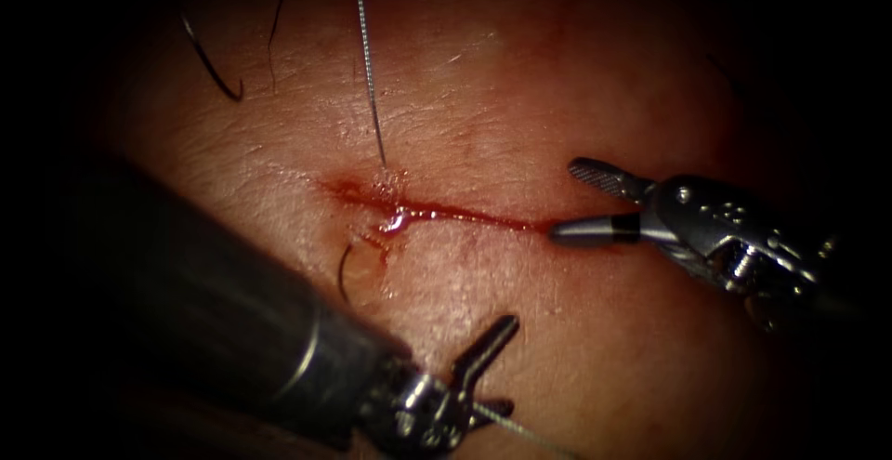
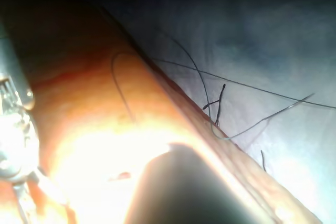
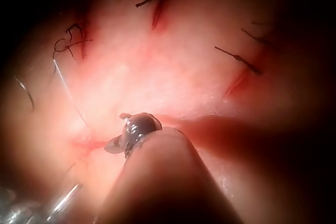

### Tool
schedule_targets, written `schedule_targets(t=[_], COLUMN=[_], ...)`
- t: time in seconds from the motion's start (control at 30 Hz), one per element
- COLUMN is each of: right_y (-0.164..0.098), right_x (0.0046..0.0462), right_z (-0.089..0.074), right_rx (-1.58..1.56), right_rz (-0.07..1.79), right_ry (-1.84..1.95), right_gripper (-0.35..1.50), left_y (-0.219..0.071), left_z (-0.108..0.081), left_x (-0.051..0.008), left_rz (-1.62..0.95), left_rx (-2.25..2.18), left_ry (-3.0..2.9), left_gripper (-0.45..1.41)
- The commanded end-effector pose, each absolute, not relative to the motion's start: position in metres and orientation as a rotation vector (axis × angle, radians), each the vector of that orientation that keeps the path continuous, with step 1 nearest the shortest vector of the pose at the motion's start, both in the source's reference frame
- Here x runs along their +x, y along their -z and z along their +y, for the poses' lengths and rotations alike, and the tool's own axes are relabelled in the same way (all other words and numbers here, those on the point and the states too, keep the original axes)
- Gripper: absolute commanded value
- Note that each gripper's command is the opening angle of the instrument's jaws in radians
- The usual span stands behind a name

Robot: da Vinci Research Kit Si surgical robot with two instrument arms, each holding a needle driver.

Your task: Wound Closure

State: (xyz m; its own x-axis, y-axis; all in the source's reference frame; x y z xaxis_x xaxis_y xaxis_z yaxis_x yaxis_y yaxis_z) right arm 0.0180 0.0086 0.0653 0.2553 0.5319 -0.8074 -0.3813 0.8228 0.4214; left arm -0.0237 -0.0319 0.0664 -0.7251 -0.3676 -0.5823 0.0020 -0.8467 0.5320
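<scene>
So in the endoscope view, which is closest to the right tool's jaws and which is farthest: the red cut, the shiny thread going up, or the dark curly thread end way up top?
From the right tool, whose open jaws hold nothing:
1. The cut, whose right end lies almost at the lower jaw's tip.
2. The shiny thread, rising from the cut's left part.
3. The dark thread end, at the upper left of the tissue.

No readable text, labels, numbers or signs anywhere.

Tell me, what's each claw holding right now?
Left tool open, thread beside it. Right tool open, empty, at cut right end. Needle unseen.
</scene>
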Motion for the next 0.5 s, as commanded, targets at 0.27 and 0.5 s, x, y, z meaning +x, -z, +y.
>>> schedule_targets(t=[0.27, 0.5], right_y=[-0.0658, -0.0652], right_x=[0.0187, 0.0162], right_z=[0.0084, 0.0095], right_rx=[0.155, 0.143], right_rz=[1.16, 1.137], right_ry=[-0.622, -0.64], right_gripper=[1.3, 1.3], left_y=[-0.0663, -0.0647], left_z=[-0.0321, -0.0318], left_x=[-0.0243, -0.0268], left_rz=[-0.75, -0.751], left_rx=[1.057, 1.047], left_ry=[2.639, 2.665], left_gripper=[0.81, 0.78])
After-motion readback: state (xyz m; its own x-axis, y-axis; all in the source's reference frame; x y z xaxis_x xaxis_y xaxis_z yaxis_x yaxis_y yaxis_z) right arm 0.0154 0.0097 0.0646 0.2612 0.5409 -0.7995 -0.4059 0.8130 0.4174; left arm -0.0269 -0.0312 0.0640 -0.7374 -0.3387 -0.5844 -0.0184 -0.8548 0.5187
